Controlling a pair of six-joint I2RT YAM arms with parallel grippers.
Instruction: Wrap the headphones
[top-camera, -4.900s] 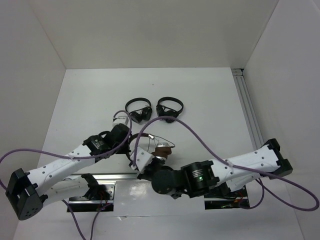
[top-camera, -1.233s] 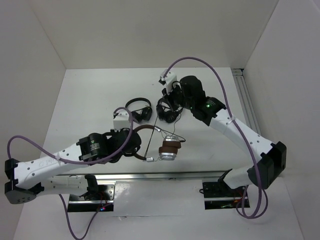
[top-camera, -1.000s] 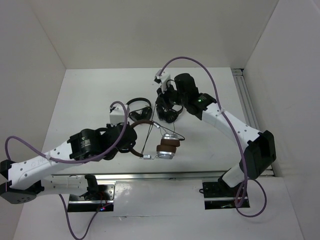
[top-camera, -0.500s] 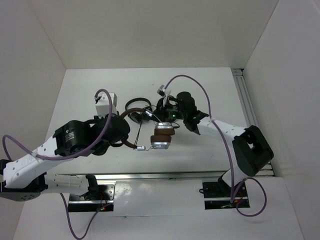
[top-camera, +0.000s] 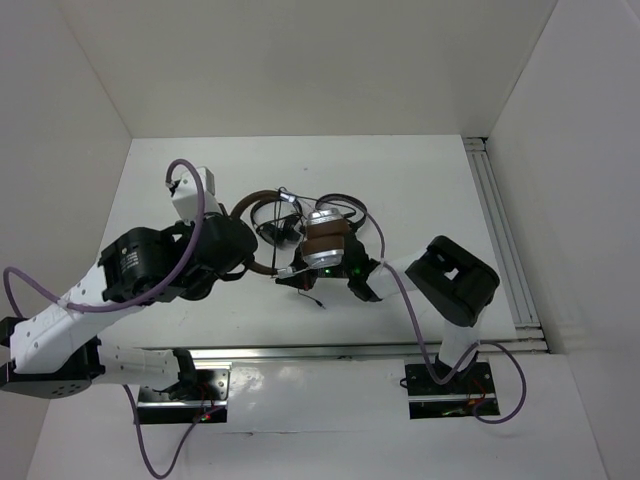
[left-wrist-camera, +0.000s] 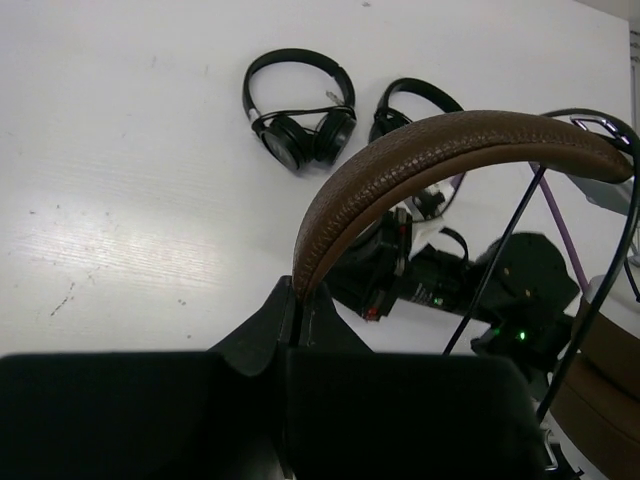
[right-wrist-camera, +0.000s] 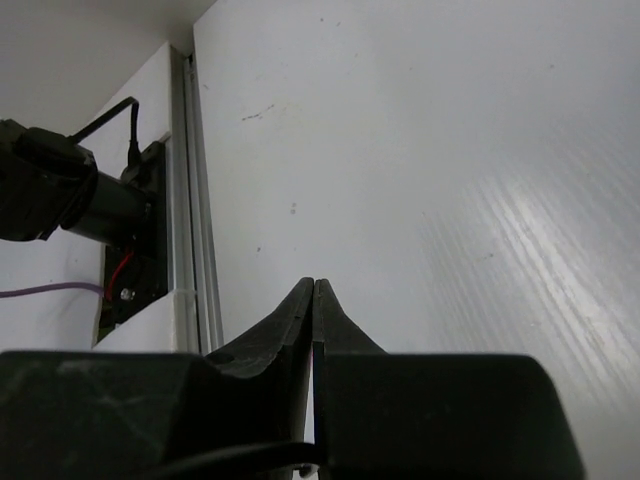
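We see the left gripper (left-wrist-camera: 298, 300) clamped tight on the headphones (top-camera: 322, 240), its two fingers pinching the middle of the brown leather headband (left-wrist-camera: 450, 150), which arches up and away toward the upper right of the left wrist view. In the overhead view the headphones sit at the centre of the frame, held off the white table (top-camera: 400, 180), with the silver earcups (top-camera: 320, 222) and brown cushions bunched together just right of the headband. The thin black cable (left-wrist-camera: 500, 260) runs down at a slant from the headband's far end. Two small black headphones (left-wrist-camera: 298, 105) (left-wrist-camera: 415, 100) lie side by side on the table beyond, partly covered by the held set when seen from above. The right arm (top-camera: 455, 280) is folded low, its forearm reaching left beneath the earcups. The right gripper (right-wrist-camera: 314, 290) shows its fingers pressed together with only a hairline seam between them (we cannot tell whether the cable is caught in that seam), and it points across bare table with the aluminium rail (right-wrist-camera: 195, 200) at the left of its view.
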